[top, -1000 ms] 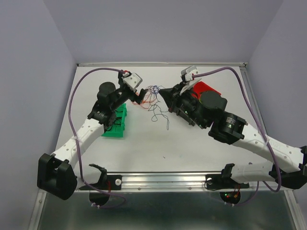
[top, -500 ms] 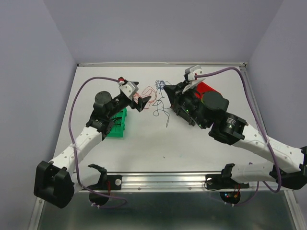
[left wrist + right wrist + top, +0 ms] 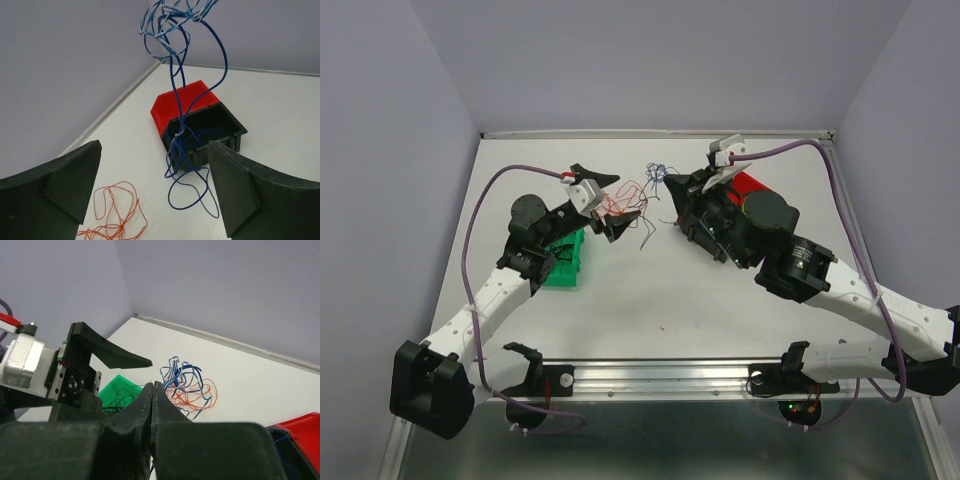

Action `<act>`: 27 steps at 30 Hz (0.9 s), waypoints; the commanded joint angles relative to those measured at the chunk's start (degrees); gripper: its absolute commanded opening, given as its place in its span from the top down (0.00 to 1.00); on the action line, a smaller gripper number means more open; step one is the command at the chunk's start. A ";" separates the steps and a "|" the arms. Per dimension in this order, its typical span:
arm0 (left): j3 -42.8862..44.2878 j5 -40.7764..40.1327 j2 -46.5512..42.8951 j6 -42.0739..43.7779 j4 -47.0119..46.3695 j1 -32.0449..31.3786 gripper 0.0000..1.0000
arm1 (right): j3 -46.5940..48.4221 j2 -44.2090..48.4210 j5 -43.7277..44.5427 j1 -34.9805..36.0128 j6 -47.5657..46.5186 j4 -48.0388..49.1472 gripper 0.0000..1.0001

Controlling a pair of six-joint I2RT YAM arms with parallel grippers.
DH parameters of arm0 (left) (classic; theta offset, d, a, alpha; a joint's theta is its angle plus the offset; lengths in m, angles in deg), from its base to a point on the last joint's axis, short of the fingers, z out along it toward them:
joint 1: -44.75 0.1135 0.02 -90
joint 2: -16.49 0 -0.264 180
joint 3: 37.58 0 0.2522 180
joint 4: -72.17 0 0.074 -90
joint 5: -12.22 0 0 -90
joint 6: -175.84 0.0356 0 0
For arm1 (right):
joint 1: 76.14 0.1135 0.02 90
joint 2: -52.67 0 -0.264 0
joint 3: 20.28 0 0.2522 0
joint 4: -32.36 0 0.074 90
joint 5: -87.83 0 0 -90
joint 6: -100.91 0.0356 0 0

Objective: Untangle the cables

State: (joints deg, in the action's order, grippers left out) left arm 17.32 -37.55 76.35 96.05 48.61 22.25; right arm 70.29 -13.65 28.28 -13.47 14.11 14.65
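Gripping side: right gripper (image 3: 667, 195) — fingers pressed flat together, pinching strands of the cables (image 3: 655, 176).
Left gripper (image 3: 628, 197): fingers spread wide with nothing between them, facing the tangle without touching it.
Cables: blue tangle held up off the table (image 3: 650, 300), bunched at the right fingertips between the two grippers; long blue loops dangle from it down toward the tabletop.
Red wire (image 3: 116, 212): apart from the blue bunch, lying in loose loops on the table just below the left gripper.
Black strand (image 3: 645, 228): thin, trailing down under the bunch in the top view.
Red bin (image 3: 186, 102): red with a black front part, on the table beside the right arm — blue loops hang in front of it.
Green bin (image 3: 563, 262): on the table by the left arm, with dark wire inside.
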 commanded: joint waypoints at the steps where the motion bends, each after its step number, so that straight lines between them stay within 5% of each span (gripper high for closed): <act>1: 2.18 2.05 2.80 -1.86 -1.79 -0.09 0.01 | -0.62 0.50 0.30 0.17 -0.57 3.42 0.99; 9: 5.17 -0.32 9.13 -2.48 -1.79 -2.10 0.02 | 0.70 -1.96 -2.77 0.17 -0.30 5.09 1.00; 12: 6.75 0.64 11.94 -2.05 -1.88 -3.34 0.09 | 1.14 -2.67 -2.69 0.17 0.05 5.18 1.00; 15: 7.89 1.08 14.32 0.23 -1.09 -4.39 0.40 | 0.88 -2.58 -2.51 0.17 0.22 5.35 1.00; 16: 8.77 -0.75 14.85 1.28 -0.13 -5.44 0.74 | 0.79 -2.15 -2.42 0.17 0.23 5.35 1.00; 18: 9.91 -6.64 16.34 3.31 3.56 -6.06 1.00 | 0.09 -1.53 -1.37 0.17 0.31 5.53 0.99; 23: 10.80 -10.07 18.54 6.13 6.65 -5.89 1.00 | -2.54 2.85 -0.05 0.17 0.23 6.40 0.99; 27: 12.29 -21.55 20.73 7.18 8.40 -5.45 1.00 | -6.50 8.39 1.61 0.17 -0.04 8.77 1.00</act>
State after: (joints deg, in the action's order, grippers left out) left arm 25.98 -48.13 95.82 100.69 56.21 16.28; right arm 66.51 -10.77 27.21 -13.47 14.31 17.78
